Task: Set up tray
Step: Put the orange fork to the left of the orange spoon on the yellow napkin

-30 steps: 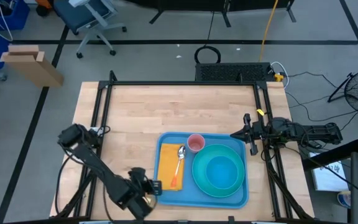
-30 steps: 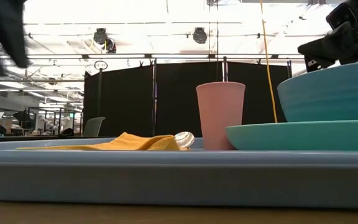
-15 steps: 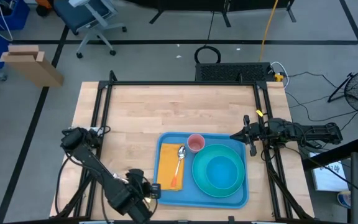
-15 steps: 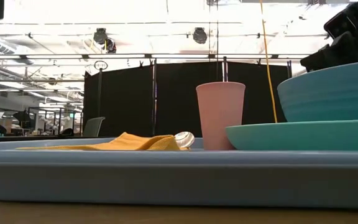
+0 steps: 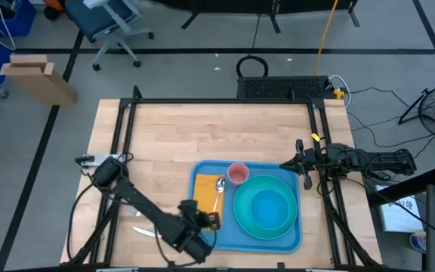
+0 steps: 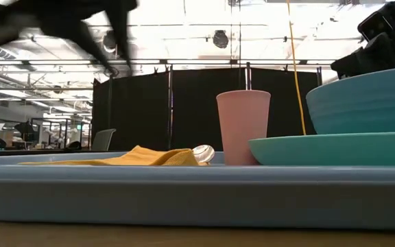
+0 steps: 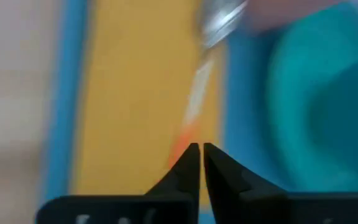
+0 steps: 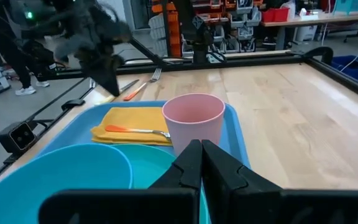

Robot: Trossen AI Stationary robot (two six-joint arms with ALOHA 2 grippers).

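High view shows the blue tray on the table's near half, holding a yellow napkin, spoon, pink cup and teal bowl. The left gripper, fingers pressed together and empty, hovers over the napkin's near end. The right gripper, also closed, waits beside the tray's far right corner.

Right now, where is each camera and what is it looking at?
High view: above the table, looking straight down on the blue tray and both arms.
Low view: at table height, facing the pink cup.
Left wrist view: over the yellow napkin, left gripper shut.
Right wrist view: facing the cup, right gripper shut.
All share the tray.
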